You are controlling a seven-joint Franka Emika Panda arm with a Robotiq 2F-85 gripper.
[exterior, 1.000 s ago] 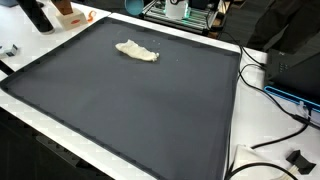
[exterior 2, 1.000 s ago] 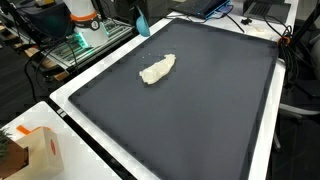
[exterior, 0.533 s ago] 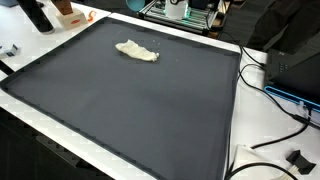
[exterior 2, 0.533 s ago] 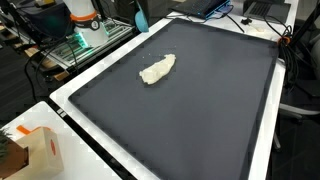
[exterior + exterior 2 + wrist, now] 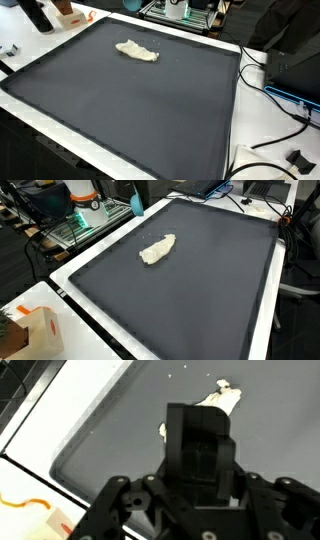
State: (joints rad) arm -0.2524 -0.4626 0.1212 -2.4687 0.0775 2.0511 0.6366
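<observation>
My jaws hang above the dark mat [image 5: 140, 110] that covers most of the surface. In the wrist view only a black tool handle and the linkages on either side of it show. The tips are out of frame, so I cannot tell how far the jaws are spread. A tool with a black handle and a blue end is pinched between them.

The nearest thing on the mat is a crumpled off-white cloth [image 5: 218, 402]. In the wrist view it lies flat on the mat beyond the handle, partly hidden by it, and apart from me. In both exterior views the same cloth [image 5: 137, 51] [image 5: 157, 249] sits alone on the mat, towards one end and well inside its edges, with bare mat all around it.

A white border [image 5: 70, 275] runs along the mat's rim, and it appears again at the left of the wrist view. In an exterior view a cardboard box [image 5: 38, 332] with orange print stands off the mat by one corner. Black cables [image 5: 268, 88] trail along the white edge in an exterior view, just beside the mat. A thin orange cord [image 5: 25, 502] lies off the mat at the lower left of the wrist view.
</observation>
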